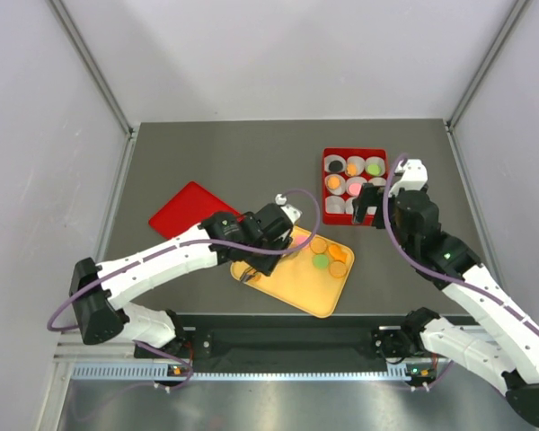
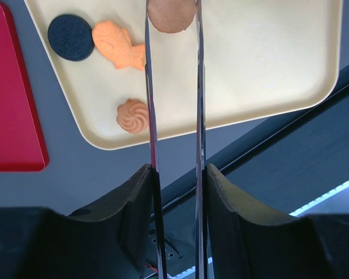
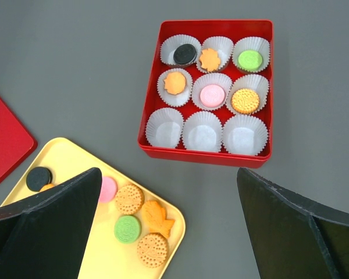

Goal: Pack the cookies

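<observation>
L wrist: tongs [image 2: 149, 87] tips + brown cookie [image 2: 171, 14] cut off at top edge, red lid [image 2: 11, 104] at left. R wrist: pink cookie [image 3: 109, 189] half behind left claw finger.

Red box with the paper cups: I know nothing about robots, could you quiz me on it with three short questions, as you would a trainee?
1. Pick one: how many white paper cups in the square red plastic box are empty? A two, B three, C five.
2. True or false: a round pink cookie sits in the box's middle cup.
3. Fill in: in the right wrist view, the box's top right cup holds a ____ cookie.
Key: 1 B; 2 true; 3 green.
</observation>
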Tool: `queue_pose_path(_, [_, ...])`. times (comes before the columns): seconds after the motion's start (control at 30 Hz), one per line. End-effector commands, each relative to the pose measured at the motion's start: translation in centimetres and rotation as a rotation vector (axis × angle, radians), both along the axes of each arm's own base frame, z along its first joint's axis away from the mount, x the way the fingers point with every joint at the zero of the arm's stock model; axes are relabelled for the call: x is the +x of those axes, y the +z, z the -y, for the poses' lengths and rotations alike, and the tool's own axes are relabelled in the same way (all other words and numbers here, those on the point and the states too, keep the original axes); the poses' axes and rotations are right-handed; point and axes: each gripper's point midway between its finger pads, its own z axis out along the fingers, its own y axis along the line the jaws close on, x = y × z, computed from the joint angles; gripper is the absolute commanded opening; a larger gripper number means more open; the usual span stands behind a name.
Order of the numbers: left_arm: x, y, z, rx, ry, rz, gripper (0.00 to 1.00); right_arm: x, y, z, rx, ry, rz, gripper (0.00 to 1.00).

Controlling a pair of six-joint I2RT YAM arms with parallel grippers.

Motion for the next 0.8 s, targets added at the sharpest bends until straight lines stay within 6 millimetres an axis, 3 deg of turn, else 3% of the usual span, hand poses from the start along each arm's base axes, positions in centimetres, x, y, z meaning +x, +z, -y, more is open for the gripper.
queue_pose_path(0.0, [0.8, 3.3, 0.6, -0.063, -0.007, 0.073, 0.43, 0.2, 1.4, 0.3, 0.023, -0.017, 0.048, 1.0])
queue_pose_path(0.2, [3.3, 6.6, 3.7, -0.171, -0.006, 0.175, 0.43, 0.1, 2.0, 0.6, 0.021, -0.025, 0.062, 1.0])
queue_pose_path(0.33, [5.6, 7.6, 6.2, -0.193, 0.007, 0.227, 0.44, 0.1, 2.4, 1.0, 0.007, -0.032, 0.073, 1.0])
queue_pose_path(0.47, [8.5, 7.9, 8.9, -0.213, 0.009, 0.256, 0.44, 0.0, 2.7, 1.9, -0.01, -0.064, 0.086, 1.0])
queue_pose_path(0.63, [12.1, 8.0, 11.3, -0.256, 0.026, 0.277, 0.44, -0.2, 2.7, 1.4, 0.022, -0.044, 0.084, 1.0])
queue_pose_path(0.77, [13.9, 6.8, 13.3, -0.266, 0.014, 0.25, 0.43, 0.0, 2.5, 1.4, 0.012, -0.046, 0.081, 1.0])
